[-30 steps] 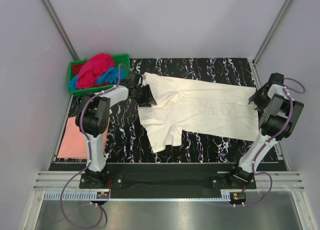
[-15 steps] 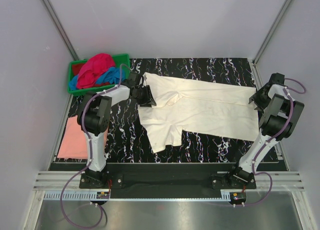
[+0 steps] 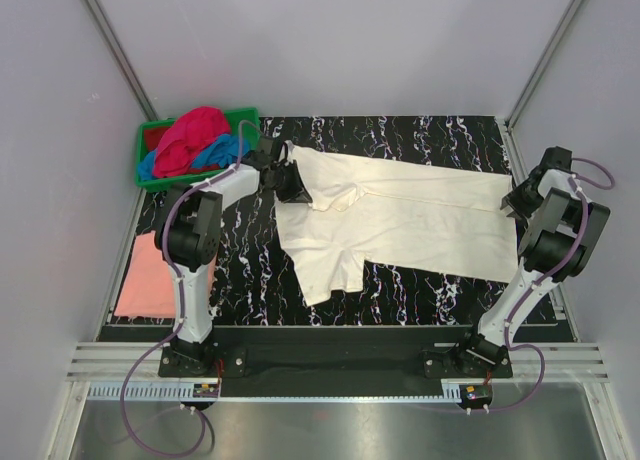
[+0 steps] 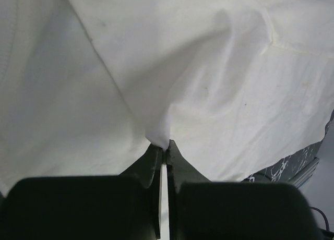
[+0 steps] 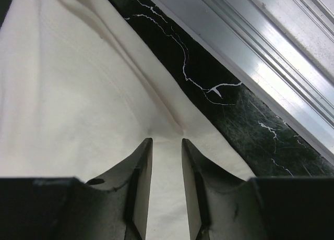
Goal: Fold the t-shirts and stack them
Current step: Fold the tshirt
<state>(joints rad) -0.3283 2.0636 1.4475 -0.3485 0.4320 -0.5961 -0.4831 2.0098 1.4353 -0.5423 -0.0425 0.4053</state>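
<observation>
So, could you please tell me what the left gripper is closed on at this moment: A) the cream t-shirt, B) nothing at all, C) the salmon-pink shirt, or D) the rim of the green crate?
A: in the left wrist view the left gripper has its jaws drawn together on a pinched-up fold of the cream t-shirt, which fills the picture.

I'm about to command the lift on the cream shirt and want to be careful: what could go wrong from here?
1. The left gripper is shut on only a small pucker of the cream t-shirt; it may slip out on the lift.
2. The right gripper has its jaws apart around the cloth near the edge of the table; lifting now would likely raise one end only and skew the shirt.
</observation>
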